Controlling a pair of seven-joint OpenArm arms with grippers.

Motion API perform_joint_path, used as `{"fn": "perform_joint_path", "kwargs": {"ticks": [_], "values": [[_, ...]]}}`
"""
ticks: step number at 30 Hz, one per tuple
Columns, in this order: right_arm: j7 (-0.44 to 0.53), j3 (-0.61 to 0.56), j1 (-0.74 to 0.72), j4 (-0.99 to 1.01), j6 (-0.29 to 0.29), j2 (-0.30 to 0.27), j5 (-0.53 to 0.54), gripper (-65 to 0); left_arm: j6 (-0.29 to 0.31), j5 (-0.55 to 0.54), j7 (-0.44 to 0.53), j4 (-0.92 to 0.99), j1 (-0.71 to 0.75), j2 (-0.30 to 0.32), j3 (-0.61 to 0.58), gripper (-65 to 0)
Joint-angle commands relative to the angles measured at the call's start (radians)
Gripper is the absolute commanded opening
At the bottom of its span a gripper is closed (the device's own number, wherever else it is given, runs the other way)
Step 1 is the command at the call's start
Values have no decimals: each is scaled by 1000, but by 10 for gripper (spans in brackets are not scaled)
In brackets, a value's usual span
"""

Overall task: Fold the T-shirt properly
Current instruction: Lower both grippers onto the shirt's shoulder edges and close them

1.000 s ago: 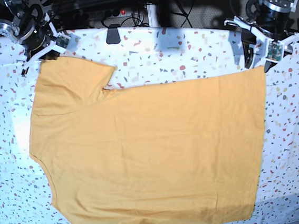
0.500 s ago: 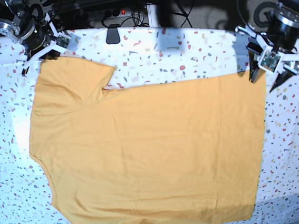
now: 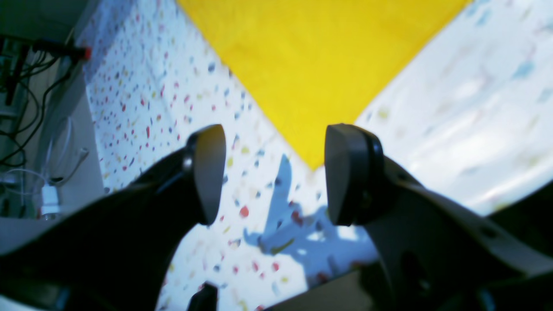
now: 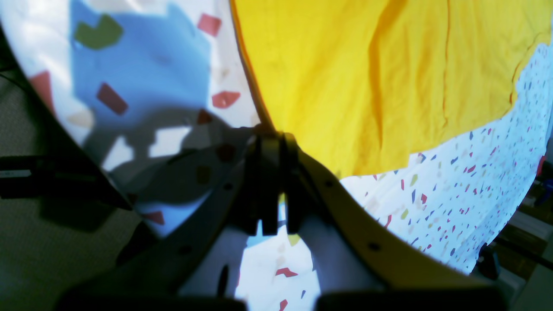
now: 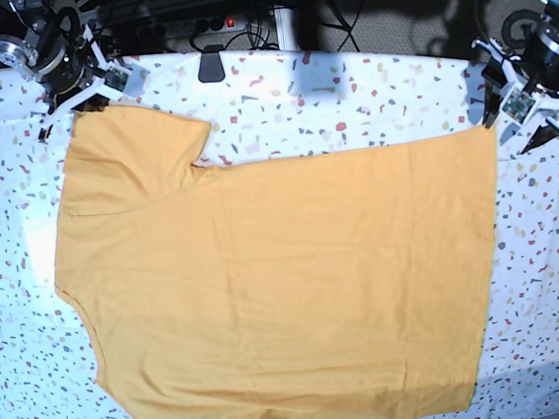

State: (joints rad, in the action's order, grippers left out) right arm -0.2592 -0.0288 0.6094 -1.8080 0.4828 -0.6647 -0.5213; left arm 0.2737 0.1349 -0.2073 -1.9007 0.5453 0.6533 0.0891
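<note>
While the base view gives the whole layout, only the wrist views settle what each gripper is doing. The T-shirt (image 5: 277,289) lies flat across the speckled tablecloth (image 5: 348,94), one sleeve toward the far left, hem edge running down the right side, near edge reaching the front of the table.

Base view: the right gripper (image 5: 86,97) sits at the sleeve's far corner, but contact is unreadable from here. The left gripper (image 5: 526,116) sits just beyond the shirt's far right corner, fingers spread.

Right wrist view: the right gripper (image 4: 273,190) has its jaws pressed together, with a sliver of yellow showing between them at the T-shirt (image 4: 380,82) edge, so it has the sleeve corner pinched. This view also shows creases and a seam line in the sleeve fabric, which the base view flattens out.

Left wrist view: the left gripper (image 3: 274,172) is partly open, holding nothing. The corner of the T-shirt (image 3: 311,60) points into the gap between the pads (image 3: 209,172), but lies on the tablecloth (image 3: 173,112) below, touching neither pad. The gripper's shadow falls on the cloth just short of that corner. At the left of this view cables (image 3: 26,77) hang past the table edge.

No lettering is visible on the shirt in any view.
</note>
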Motion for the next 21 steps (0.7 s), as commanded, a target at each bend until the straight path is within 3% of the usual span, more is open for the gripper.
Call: {"fn": "perform_joint_path", "kwargs": {"ticks": [1, 5, 8, 13, 16, 21], "values": [[8, 7, 0, -17, -21, -16, 0, -650, -10, 14, 32, -2, -3, 17, 7, -298], [8, 7, 0, -17, -21, -17, 0, -650, -10, 27, 47, 21, -11, 58, -34, -298], [8, 7, 0, -17, -28, -16, 0, -650, -11, 124, 52, 37, -53, 79, -116, -298], [7, 7, 0, -17, -46, -16, 0, -650, -15, 210, 29, 104, -166, 79, -278, -298], [-1, 7, 0, -17, -46, -16, 0, -650, -56, 259, -6, 166, -222, 79, -361, -298], [-1, 7, 0, -18, -48, -16, 1, -650, -76, 293, 8, 296, -296, 78, -427, -298]]}}
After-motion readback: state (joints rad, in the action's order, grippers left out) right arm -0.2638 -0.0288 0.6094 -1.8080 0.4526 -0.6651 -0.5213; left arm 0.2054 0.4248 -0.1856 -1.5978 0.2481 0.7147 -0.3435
